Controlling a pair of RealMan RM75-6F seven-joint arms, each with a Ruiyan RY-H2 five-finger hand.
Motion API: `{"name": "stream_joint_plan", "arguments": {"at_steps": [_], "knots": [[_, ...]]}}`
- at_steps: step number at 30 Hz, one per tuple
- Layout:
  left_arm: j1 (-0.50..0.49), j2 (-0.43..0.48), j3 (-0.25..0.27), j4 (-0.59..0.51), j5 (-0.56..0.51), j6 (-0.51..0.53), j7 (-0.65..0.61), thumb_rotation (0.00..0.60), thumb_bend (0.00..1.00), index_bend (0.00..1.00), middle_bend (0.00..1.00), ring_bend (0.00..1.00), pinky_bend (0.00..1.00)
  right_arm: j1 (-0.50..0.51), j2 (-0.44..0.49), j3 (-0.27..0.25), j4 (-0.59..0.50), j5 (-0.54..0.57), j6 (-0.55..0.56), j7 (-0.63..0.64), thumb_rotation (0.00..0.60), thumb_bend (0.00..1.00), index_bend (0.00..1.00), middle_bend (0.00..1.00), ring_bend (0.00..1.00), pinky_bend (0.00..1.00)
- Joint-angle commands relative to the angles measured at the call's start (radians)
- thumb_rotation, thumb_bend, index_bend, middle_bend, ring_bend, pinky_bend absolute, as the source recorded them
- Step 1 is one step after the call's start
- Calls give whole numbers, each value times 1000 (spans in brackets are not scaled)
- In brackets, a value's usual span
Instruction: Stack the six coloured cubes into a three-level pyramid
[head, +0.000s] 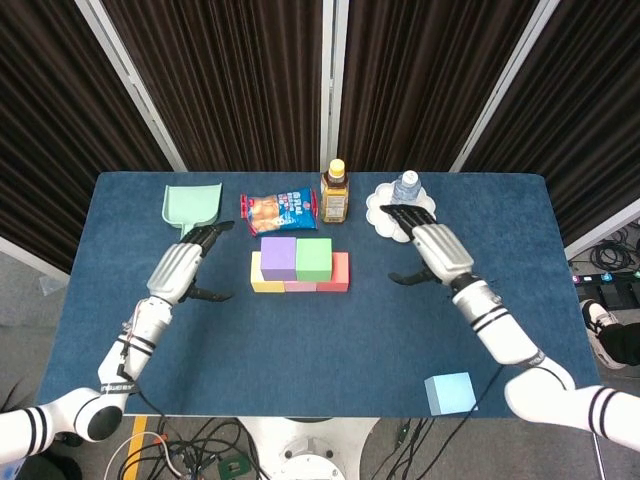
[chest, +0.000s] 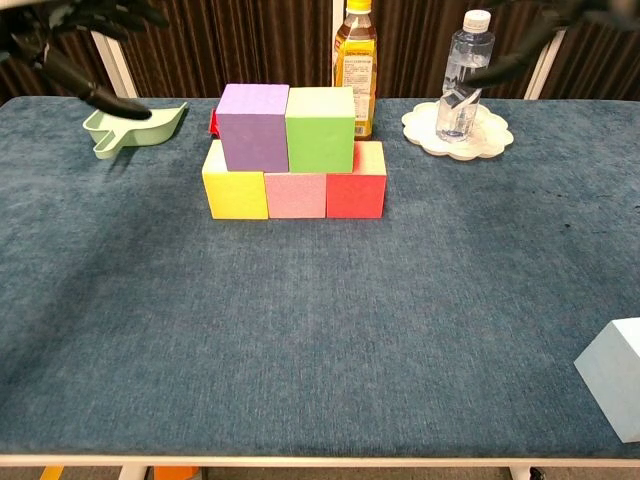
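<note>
Yellow cube, pink cube and red cube form a row on the table. On top of them stand a purple cube and a green cube, side by side. A light blue cube lies alone near the front right edge, also seen as the light blue cube in the chest view. My left hand hovers open to the left of the stack. My right hand hovers open to its right, holding nothing.
A mint green scoop, a snack bag, an amber bottle and a water bottle on a white plate stand along the back of the blue table.
</note>
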Motion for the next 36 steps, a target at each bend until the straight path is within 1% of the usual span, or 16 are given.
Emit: {"name": "stream_joint_plan", "arguments": {"at_steps": [1,4,9,12,18,22,27,36], "knots": [[1,-9,10,7,-9,-7,22,600,20,85,115,103,110,-95,112,-70,-73,-94,42,61,600,106,0,97,0,0],[6,-16,16,4,-6,6,50,600,20,85,114,103,110,-143,159,-115,-81,-180,66,129,600,111,0,110,0,0],[11,-12,34,-19,16,19,104,600,20,84,114,103,109,-197,201,-197,-57,-338,110,244,600,104,0,134,0,0],[11,-10,34,-33,12,17,116,600,20,85,114,103,109,-219,210,-245,-32,-424,138,296,600,86,0,144,0,0],[3,-7,25,-36,-15,-6,128,600,19,85,114,103,109,-257,198,-323,30,-551,215,374,600,35,0,161,0,0],[-2,-7,15,-37,-38,-19,127,600,20,85,114,103,109,-273,186,-368,69,-617,255,402,600,0,0,169,0,0],[-13,-6,2,-44,-59,-32,136,600,20,85,115,103,109,-275,172,-425,109,-694,276,425,600,0,0,178,0,0],[-26,-2,-14,-64,-94,-38,165,600,20,85,114,103,109,-292,132,-489,190,-762,331,439,600,0,0,178,0,0]]}}
